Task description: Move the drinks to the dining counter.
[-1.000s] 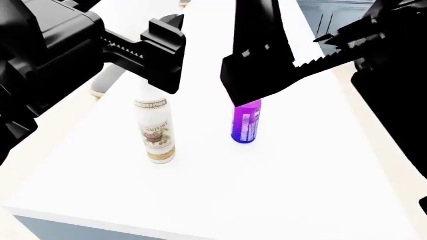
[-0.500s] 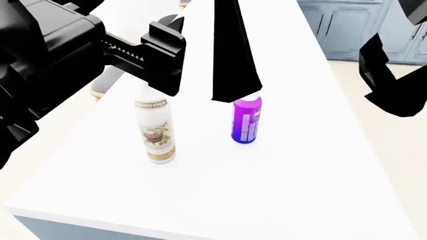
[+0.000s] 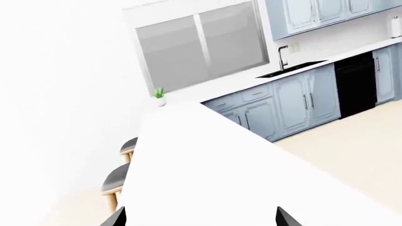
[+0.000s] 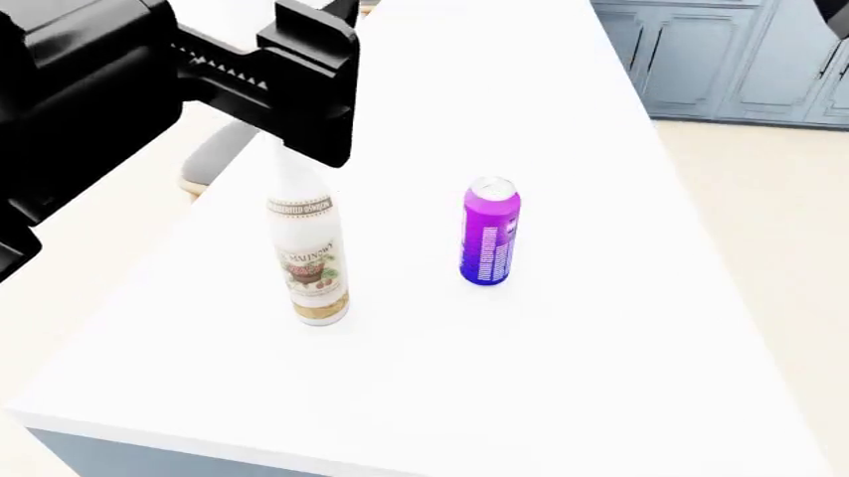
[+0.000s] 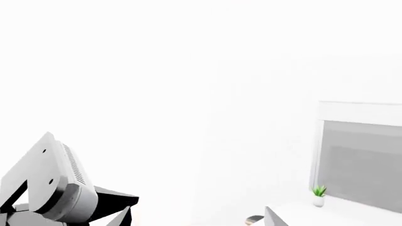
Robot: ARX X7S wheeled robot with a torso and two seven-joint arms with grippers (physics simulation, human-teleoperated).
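Note:
Both drinks stand upright on the dining counter (image 4: 610, 378). The white bottle (image 4: 309, 260) has a beige-brown label, and the purple can (image 4: 490, 235) with a silver top stands to its right. My left gripper (image 4: 316, 75) hangs in front of the bottle's neck and hides it. In the left wrist view this gripper (image 3: 199, 220) is open, with only the counter's white top (image 3: 188, 160) between its fingertips. My right gripper (image 5: 197, 219) is open and empty, facing a white wall; it does not show in the head view.
Grey round stools (image 3: 118, 179) line one long side of the counter; one stool (image 4: 213, 159) shows behind my left arm. Blue-grey cabinets (image 4: 703, 60) stand beyond beige floor at the right. A small potted plant (image 3: 159, 95) sits by a window, near a sink (image 3: 290, 69).
My right arm, which hung over the purple can, has lifted out of the head view, and the can's top now shows. My left gripper shifted slightly up and left. The drinks stayed put.

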